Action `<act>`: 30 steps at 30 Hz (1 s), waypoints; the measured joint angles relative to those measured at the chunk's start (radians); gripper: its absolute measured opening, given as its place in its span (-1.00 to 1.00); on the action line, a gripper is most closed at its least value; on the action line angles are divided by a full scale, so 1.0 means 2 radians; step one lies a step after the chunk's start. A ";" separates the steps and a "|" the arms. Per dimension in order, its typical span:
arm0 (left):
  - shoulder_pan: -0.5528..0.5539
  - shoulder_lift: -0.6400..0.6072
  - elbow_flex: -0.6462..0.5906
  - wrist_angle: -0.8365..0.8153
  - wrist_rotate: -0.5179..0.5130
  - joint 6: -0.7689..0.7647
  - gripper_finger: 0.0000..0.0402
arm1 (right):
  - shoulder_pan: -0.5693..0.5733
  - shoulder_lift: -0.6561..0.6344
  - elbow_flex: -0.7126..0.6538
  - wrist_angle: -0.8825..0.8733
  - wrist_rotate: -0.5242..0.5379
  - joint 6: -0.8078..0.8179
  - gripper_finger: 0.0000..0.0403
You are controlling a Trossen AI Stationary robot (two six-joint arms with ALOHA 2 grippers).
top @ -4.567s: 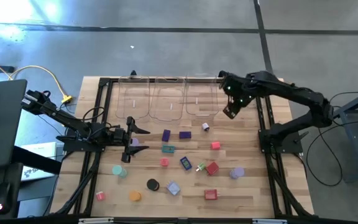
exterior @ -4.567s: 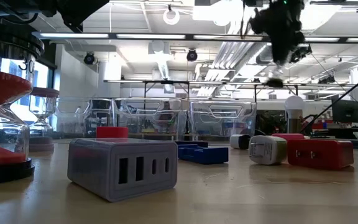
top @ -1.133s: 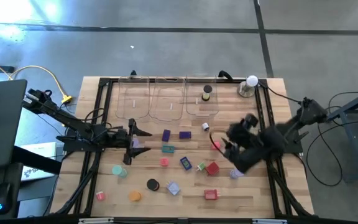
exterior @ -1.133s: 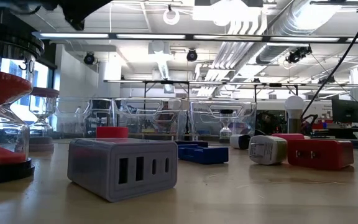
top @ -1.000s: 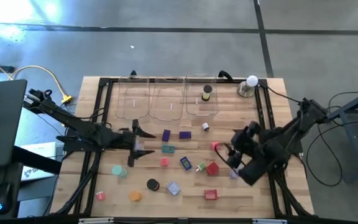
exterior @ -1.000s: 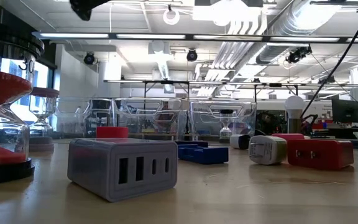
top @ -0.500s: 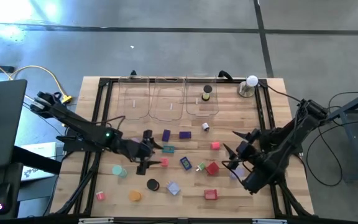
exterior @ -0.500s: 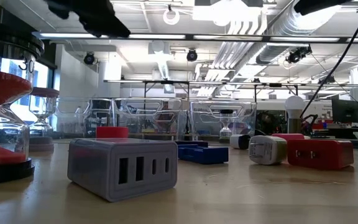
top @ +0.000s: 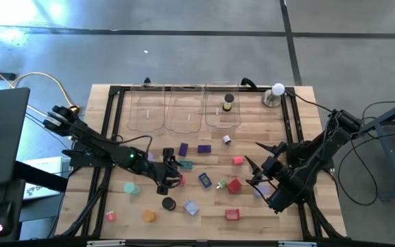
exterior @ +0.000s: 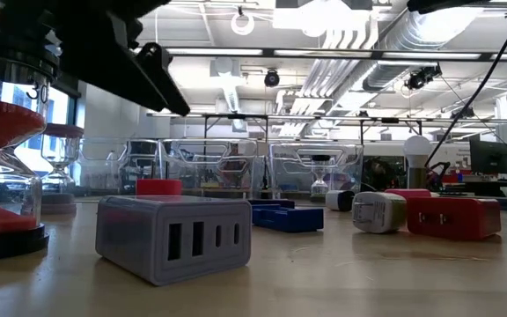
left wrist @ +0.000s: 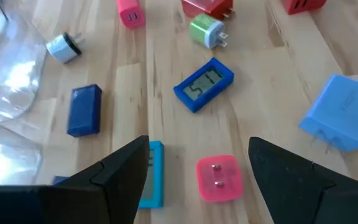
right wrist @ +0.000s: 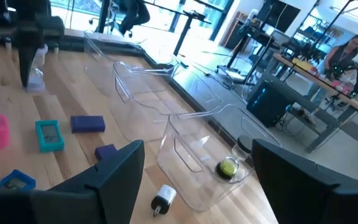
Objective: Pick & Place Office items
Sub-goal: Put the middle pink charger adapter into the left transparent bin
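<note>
Several small coloured office items lie scattered on the wooden table (top: 280,130). My left gripper (top: 169,173) hangs open, slanting down over the table's middle. Its fingers stand on either side of a pink plug piece (left wrist: 218,179) without touching it. A teal piece (left wrist: 151,174) lies beside that, and a blue clock (left wrist: 204,84) lies farther on. My right gripper (top: 255,156) hovers open at the right, near a red block (top: 238,160), with nothing between its fingers. In the right wrist view my right gripper (right wrist: 197,149) looks toward the trays.
Three clear trays (top: 186,110) stand along the far edge; the right one holds a dark and yellow-green piece (right wrist: 229,167). A white ball on a metal base (top: 278,92) stands at the far right corner. A grey slotted block (exterior: 172,238) and red sand timers (exterior: 3,176) fill the low view.
My left gripper has gone toward the table's right and down, tipping its fingers downward, and now hangs over the pink plug piece. My right gripper has risen a little and rolled, so both its spread fingers now show from above. A dark and yellow-green piece has been put into the right tray.
</note>
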 joint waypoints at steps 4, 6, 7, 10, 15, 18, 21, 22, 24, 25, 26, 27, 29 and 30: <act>0.000 0.016 0.000 -0.002 0.000 -0.037 0.33 | -0.008 0.000 0.000 0.003 -0.004 0.000 0.42; 0.000 0.025 0.000 -0.007 0.005 -0.050 0.33 | -0.014 0.000 0.000 0.003 -0.006 0.000 0.42; 0.000 0.030 0.000 -0.005 0.009 -0.053 0.33 | -0.017 0.000 0.000 0.003 -0.006 0.000 0.42; 0.000 0.042 0.000 -0.003 0.035 -0.055 0.33 | -0.028 0.000 0.000 0.005 -0.006 -0.002 0.42; 0.000 0.058 0.000 0.000 0.056 -0.063 0.33 | -0.046 0.000 0.000 0.008 -0.008 -0.002 0.42; 0.001 0.061 0.000 -0.001 0.060 -0.063 0.33 | -0.053 0.000 0.000 0.013 -0.008 -0.002 0.42; 0.006 0.061 -0.001 -0.001 0.071 -0.065 0.33 | -0.058 0.000 0.000 0.024 -0.008 -0.013 0.42; 0.008 0.061 -0.003 -0.002 0.075 -0.065 0.33 | -0.059 0.000 0.000 0.031 -0.008 -0.020 0.42; 0.012 0.061 -0.004 -0.009 0.080 -0.068 0.33 | -0.059 0.000 0.000 0.047 -0.008 -0.042 0.42; 0.015 0.061 -0.004 -0.011 0.083 -0.071 0.33 | -0.059 0.000 0.000 0.057 -0.008 -0.055 0.42; 0.017 0.061 -0.004 -0.012 0.084 -0.074 0.33 | -0.059 0.000 0.000 0.068 -0.009 -0.068 0.42; 0.019 0.061 -0.004 -0.013 0.085 -0.074 0.33 | -0.059 0.000 0.000 0.080 -0.011 -0.083 0.42; 0.023 0.061 -0.004 -0.013 0.085 -0.073 0.33 | -0.059 0.000 0.000 0.101 -0.017 -0.114 0.42; 0.025 0.061 -0.004 -0.013 0.085 -0.070 0.33 | -0.059 0.000 0.000 0.111 -0.020 -0.130 0.42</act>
